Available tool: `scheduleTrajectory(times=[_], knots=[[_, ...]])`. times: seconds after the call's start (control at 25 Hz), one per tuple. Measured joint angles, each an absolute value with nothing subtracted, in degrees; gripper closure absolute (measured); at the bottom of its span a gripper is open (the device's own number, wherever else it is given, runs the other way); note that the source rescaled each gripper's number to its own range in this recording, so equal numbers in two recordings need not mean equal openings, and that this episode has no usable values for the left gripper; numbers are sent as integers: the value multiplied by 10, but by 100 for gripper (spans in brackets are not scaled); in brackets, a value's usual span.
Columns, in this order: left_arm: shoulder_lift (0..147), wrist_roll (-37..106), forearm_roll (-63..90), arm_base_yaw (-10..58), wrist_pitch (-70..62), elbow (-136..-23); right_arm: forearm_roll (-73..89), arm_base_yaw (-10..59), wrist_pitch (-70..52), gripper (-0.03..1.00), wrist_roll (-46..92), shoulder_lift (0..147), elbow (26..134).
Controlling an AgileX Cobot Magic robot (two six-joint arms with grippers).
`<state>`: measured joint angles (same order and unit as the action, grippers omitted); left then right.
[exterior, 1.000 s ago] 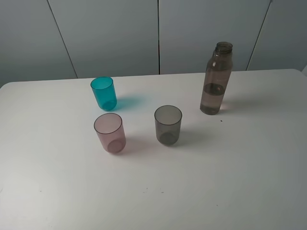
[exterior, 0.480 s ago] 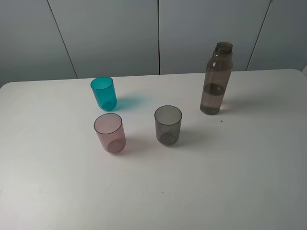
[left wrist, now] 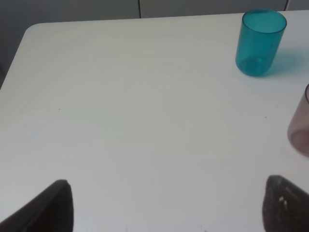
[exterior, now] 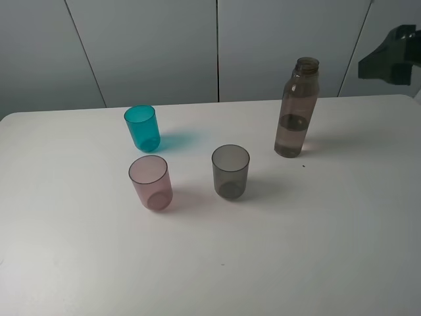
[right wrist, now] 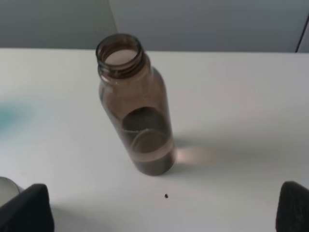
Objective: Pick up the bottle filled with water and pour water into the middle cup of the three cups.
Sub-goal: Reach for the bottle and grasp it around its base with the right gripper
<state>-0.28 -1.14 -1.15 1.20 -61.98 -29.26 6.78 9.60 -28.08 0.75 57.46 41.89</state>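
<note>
Left gripper: fingers spread wide, above the table left of the pink middle cup. Right gripper: fingers spread wide, facing the bottle, upright and uncapped at far right, well apart from that cup.

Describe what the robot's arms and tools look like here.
Little shows. The left tool has two dark, matte, brownish-black fingertips with rounded ends; one carries small pale specks. The right tool's fingertips look the same, black and rounded. In the high view the right arm is a dark, angular, blocky shape. No cables or markings visible.
</note>
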Motion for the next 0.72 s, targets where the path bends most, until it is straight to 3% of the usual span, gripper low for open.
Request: scheduleTrajectory(times=[0.4, 0.72], knots=[[-3, -9, -12, 12, -620, -293, 113, 102, -256, -3, 31, 743, 414], [-3, -11, -12, 12, -620, -293, 107, 108, -37, -3, 44, 798, 312]])
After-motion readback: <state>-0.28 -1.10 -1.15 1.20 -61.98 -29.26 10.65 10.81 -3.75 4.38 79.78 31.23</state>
